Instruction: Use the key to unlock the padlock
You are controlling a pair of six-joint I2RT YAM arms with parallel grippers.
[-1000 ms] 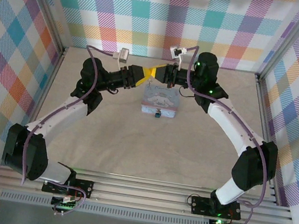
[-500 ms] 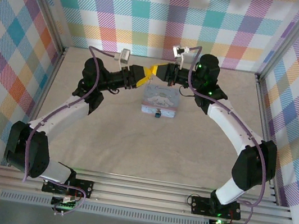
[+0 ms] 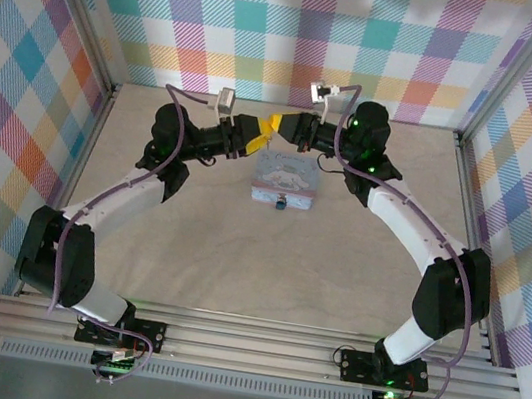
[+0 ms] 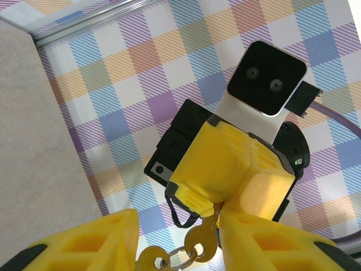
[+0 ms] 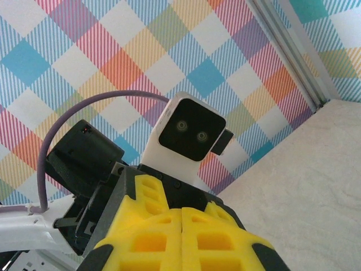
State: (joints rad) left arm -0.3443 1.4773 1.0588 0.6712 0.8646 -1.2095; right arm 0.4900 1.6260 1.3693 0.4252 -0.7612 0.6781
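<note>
Padlock (image 3: 281, 202): a tiny dark bluish speck at the middle of the near edge of the tin box (image 3: 288, 168), which lies flat on the table (image 3: 207, 251), towards the far wall. Both arms reach in above the box's far side and meet tip to tip, well clear of the lock. Right gripper (image 4: 218, 204): yellow fingers pressed together, and from the left wrist they look pinched on the stem of a small gold key (image 4: 198, 248) that hangs from a ring (image 4: 176, 261). Left gripper (image 4: 177, 219): fingers stand apart with the key bunch in the gap; I cannot tell whether they press on it. My read on handling: the lock is hard metal, light and smooth, and likely to swivel or skid under a push, so it wants pinching across its flat sides with the keyhole left free. The key looks thin and stiff, best held by its round head so the blade points out. The tin will probably slide if nudged.
</note>
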